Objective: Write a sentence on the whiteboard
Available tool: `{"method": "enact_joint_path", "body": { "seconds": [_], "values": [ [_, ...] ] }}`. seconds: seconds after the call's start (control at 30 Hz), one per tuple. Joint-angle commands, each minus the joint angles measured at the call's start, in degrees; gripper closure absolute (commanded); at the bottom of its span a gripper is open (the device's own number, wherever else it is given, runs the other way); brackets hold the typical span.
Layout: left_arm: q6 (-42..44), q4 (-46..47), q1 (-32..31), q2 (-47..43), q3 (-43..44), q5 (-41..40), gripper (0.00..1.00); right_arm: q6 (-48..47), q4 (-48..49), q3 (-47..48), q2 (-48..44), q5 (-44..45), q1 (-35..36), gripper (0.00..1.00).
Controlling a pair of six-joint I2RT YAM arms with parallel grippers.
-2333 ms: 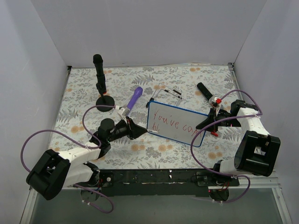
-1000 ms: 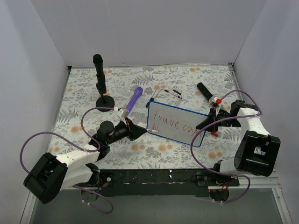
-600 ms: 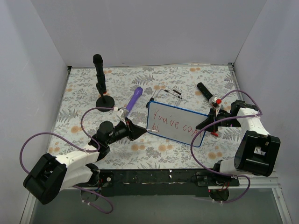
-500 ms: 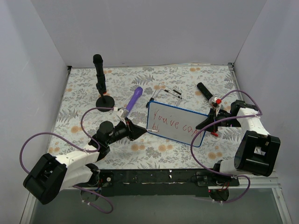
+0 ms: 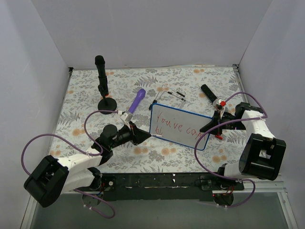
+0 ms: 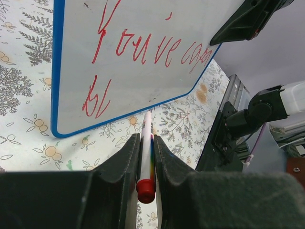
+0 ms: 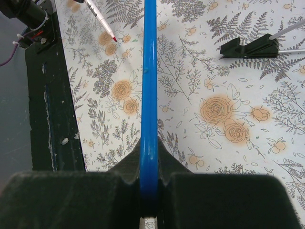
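The whiteboard (image 5: 186, 137), white with a blue rim, stands tilted at mid-table. On it runs the sentence (image 5: 178, 125) in red script, "You've ca..." with "bl" under it, seen close in the left wrist view (image 6: 143, 47). My left gripper (image 5: 142, 136) is shut on a white marker with a red end (image 6: 147, 157). The marker's tip sits just off the board's lower left edge, below "bl". My right gripper (image 5: 210, 126) is shut on the board's right edge, and its blue rim (image 7: 149, 86) runs between the pads.
A black stand on a round base (image 5: 102, 86) is at the back left. A purple tool (image 5: 137, 100) lies left of the board. Small black and white pieces (image 5: 175, 94) and a black handle lie behind it.
My left gripper has moved the marker slightly right, towards the board's lower left edge. The writing and the right arm are unchanged.
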Motion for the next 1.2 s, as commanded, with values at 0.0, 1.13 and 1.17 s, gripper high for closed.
{"method": "enact_joint_path", "body": {
  "seconds": [0.0, 1.13, 1.17],
  "values": [
    [1.3, 0.7, -0.6, 0.0, 0.9, -1.3, 1.00, -1.6, 0.5, -0.1, -0.3, 2.2, -0.1, 0.99],
    [2.3, -2.3, -2.8, -1.1, 2.0, -4.9, 1.00, -1.7, 0.4, -0.2, -0.2, 2.0, -0.2, 0.99],
    [2.3, -2.5, -2.8, -1.3, 1.9, -5.0, 1.00, -1.7, 0.5, -0.2, -0.3, 2.0, -0.2, 0.99]
  ]
}}
